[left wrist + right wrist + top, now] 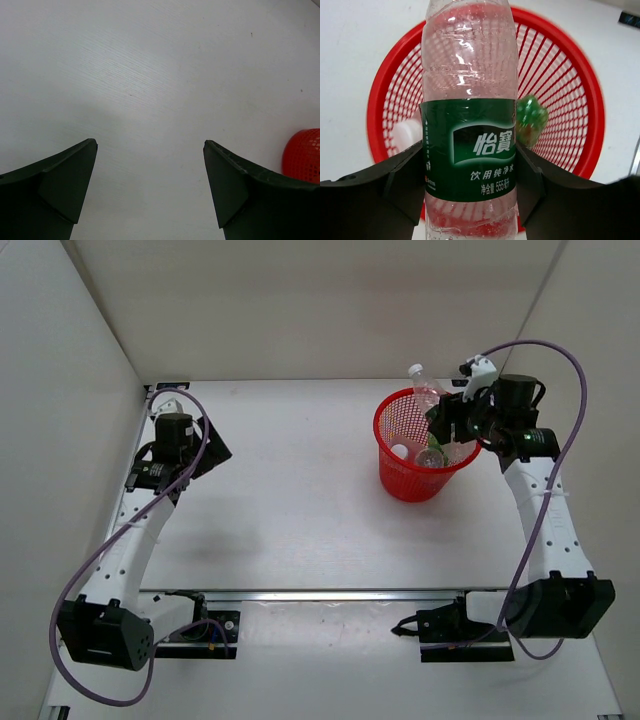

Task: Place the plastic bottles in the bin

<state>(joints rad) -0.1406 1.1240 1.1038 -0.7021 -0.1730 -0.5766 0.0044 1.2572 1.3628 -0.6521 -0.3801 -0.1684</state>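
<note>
My right gripper is shut on a clear plastic bottle with a dark-green label, one finger on each side of the label. It holds that bottle over the far rim of the red mesh bin, cap pointing away. Inside the bin lie a small green bottle and a pale clear bottle. The two bottles also show in the top view, green and pale. My left gripper hangs open over bare table at the far left, nothing between its fingers.
White walls close in the table on the left, back and right. The bin shows at the right edge of the left wrist view, far from the left gripper. A metal rail runs across the near edge between the arm bases.
</note>
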